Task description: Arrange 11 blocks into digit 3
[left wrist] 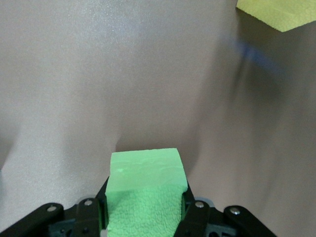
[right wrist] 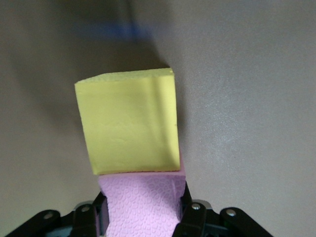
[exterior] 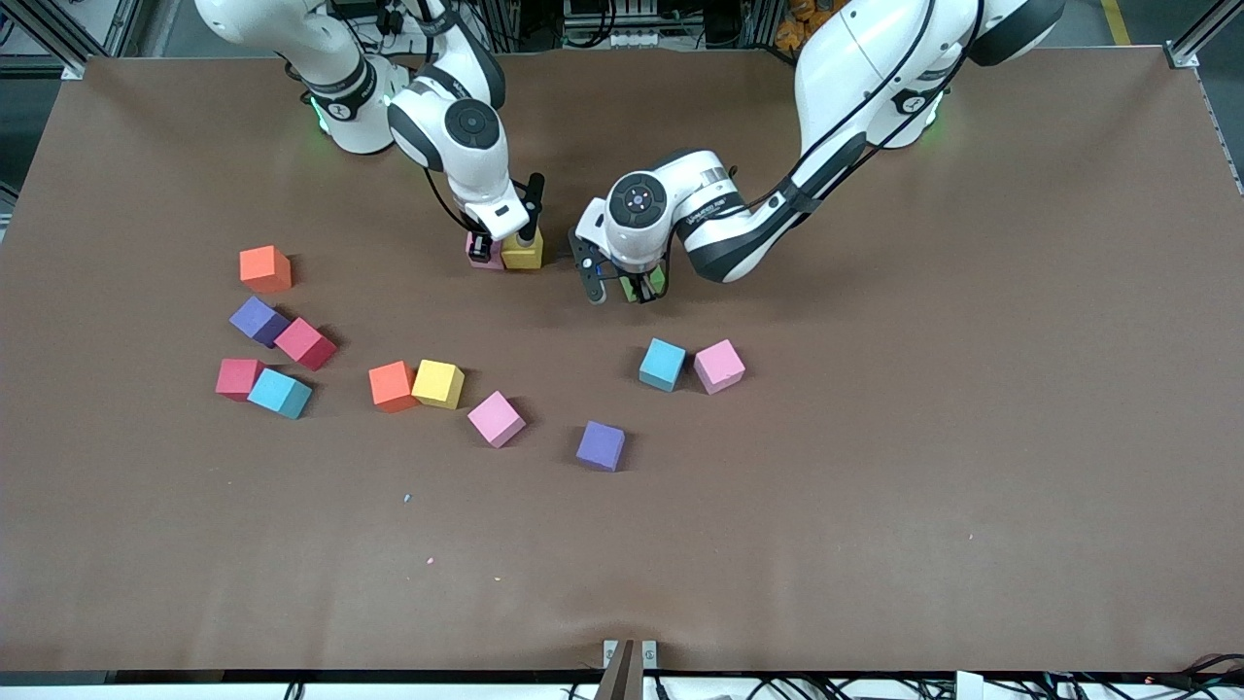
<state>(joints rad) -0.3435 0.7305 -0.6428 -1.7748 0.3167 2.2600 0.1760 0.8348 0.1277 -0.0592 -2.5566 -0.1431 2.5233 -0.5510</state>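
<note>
Blocks are mostly loose on the brown table (exterior: 875, 486) right now, and we've got both arms busy up near the bases. Our landmark is the yellow block (exterior: 523, 252) by the right arm. The right gripper (exterior: 479, 255) is pinched onto a pink block (exterior: 489, 255) that sits touching that yellow block, on the side toward the right arm's end; in the right wrist view the pink block (right wrist: 143, 202) is squeezed between the fingers (right wrist: 101, 212) with the yellow block (right wrist: 129, 122) pressed right against it.

The left gripper (exterior: 641, 289) is clamped on a green block (exterior: 649, 286), near the yellow block toward the left arm's end and apart from it. In the left wrist view the green block (left wrist: 145, 195) fills the space between the fingers (left wrist: 190, 212); we can't tell if it's resting on the table or just above it.

Everything else lies nearer the front camera than the yellow block: a light blue block (exterior: 663, 365) and a second pink block (exterior: 719, 367) side by side, a purple block (exterior: 601, 446), a third pink block (exterior: 497, 419), and an orange block (exterior: 393, 386) touching another yellow block (exterior: 438, 384). Toward the right arm's end we see a cluster of a second orange block (exterior: 265, 269), a second purple block (exterior: 259, 321), two red blocks (exterior: 305, 343) (exterior: 239, 379) and a second light blue block (exterior: 280, 393).
</note>
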